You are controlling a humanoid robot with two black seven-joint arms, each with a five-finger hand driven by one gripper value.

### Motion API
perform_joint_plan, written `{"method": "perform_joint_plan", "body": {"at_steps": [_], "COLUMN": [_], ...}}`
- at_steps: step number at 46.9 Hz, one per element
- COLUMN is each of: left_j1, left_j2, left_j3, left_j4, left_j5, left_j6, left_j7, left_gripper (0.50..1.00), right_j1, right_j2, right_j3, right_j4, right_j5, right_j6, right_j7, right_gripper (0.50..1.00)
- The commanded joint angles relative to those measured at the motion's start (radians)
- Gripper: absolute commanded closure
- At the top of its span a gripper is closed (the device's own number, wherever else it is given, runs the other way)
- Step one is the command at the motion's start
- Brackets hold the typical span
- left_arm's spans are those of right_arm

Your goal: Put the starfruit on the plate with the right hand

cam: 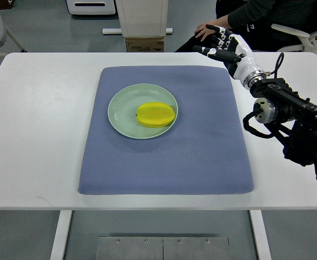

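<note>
A yellow starfruit (156, 115) lies on the pale green plate (121, 103), on its right half. The plate sits on a blue-grey mat (202, 151) in the middle of the white table. My right hand (222, 46) is at the far right of the table, past the mat's back right corner, well away from the plate. Its fingers are spread and hold nothing. The right arm (288, 108) comes in from the right edge. The left arm does not show.
A person sits behind the table at the back right, with a hand (204, 30) on a knee close to my right hand. A cardboard box (144, 43) and a white stand are behind the table's far edge.
</note>
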Motion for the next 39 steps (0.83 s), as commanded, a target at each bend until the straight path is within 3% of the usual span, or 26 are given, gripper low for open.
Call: {"method": "perform_joint_plan", "body": {"at_steps": [1, 23, 39], "left_j1": [0.000, 0.000, 0.000], "left_j2": [0.000, 0.000, 0.000], "left_j3": [0.002, 0.000, 0.000], "left_j4": [0.000, 0.000, 0.000], "left_j5": [0.000, 0.000, 0.000], "left_j6": [0.000, 0.000, 0.000], "left_j7": [0.000, 0.000, 0.000], "left_gripper": [0.500, 0.500, 0.500], "right_j1": [-0.007, -0.154, -0.198], "right_j2": [-0.013, -0.024, -0.025], "right_j3": [0.045, 0.279, 0.280], "right_j4": [-0.003, -0.030, -0.030], "right_j5": [0.034, 0.106, 0.176], "right_j6": [0.002, 0.007, 0.010], "right_j7": [0.000, -0.021, -0.038], "right_gripper": [0.500, 0.500, 0.500]}}
